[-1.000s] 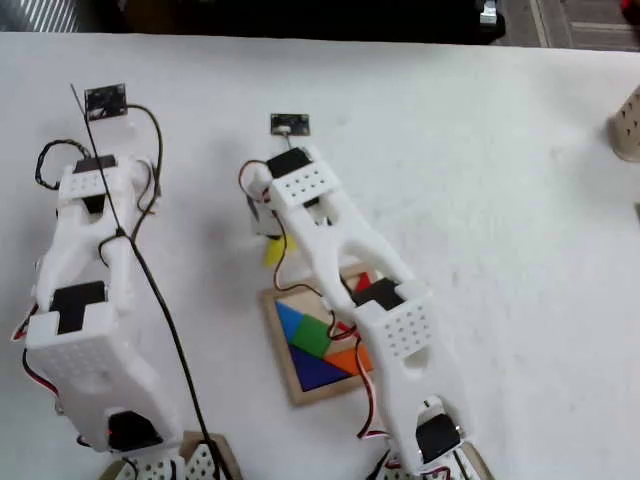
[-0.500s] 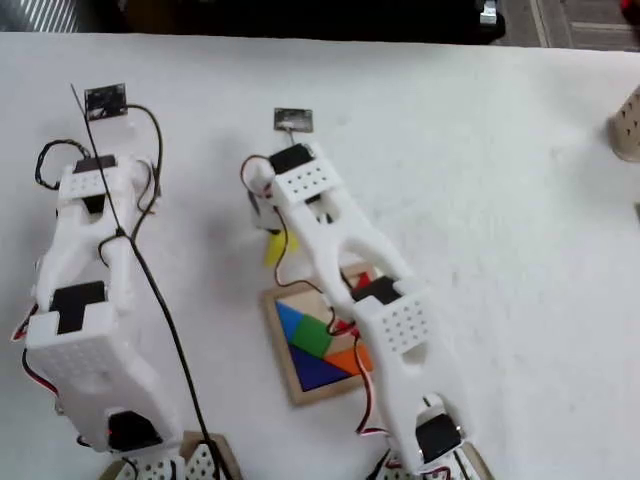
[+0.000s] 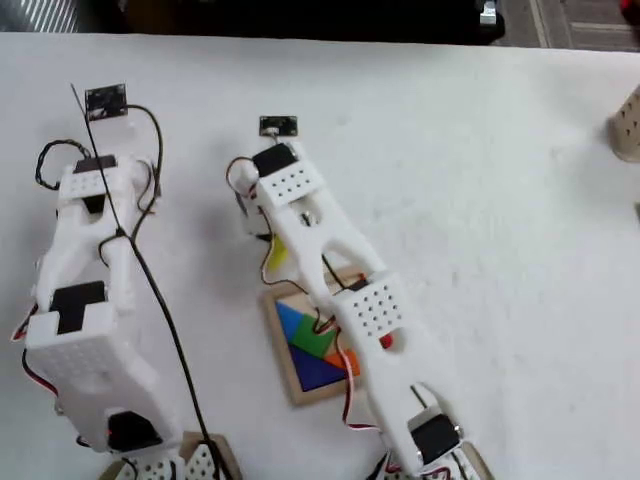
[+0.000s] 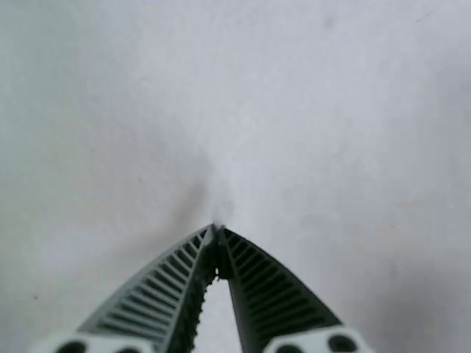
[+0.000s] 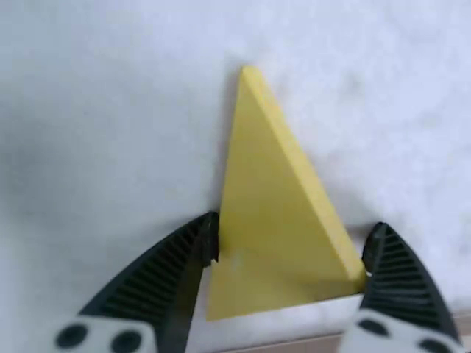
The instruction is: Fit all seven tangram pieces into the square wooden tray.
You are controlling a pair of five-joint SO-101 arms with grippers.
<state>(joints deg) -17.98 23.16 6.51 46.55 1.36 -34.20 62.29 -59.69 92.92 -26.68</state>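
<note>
A yellow triangle lies flat on the white table between the fingers of my right gripper, which stands open around its wide end; one fingertip touches its edge. In the high view the yellow triangle peeks out beside the right arm, just beyond the square wooden tray. The tray holds blue, green and orange pieces, and the arm covers much of it. My left gripper is shut and empty over bare table, at the left.
The left arm sits folded at the table's left, with a black cable running along it. A perforated beige object stands at the right edge. Open table lies to the right of the tray.
The right arm has swung left and come lower over the tray, hiding most of the red piece and more of the tray. The left arm has not moved.
</note>
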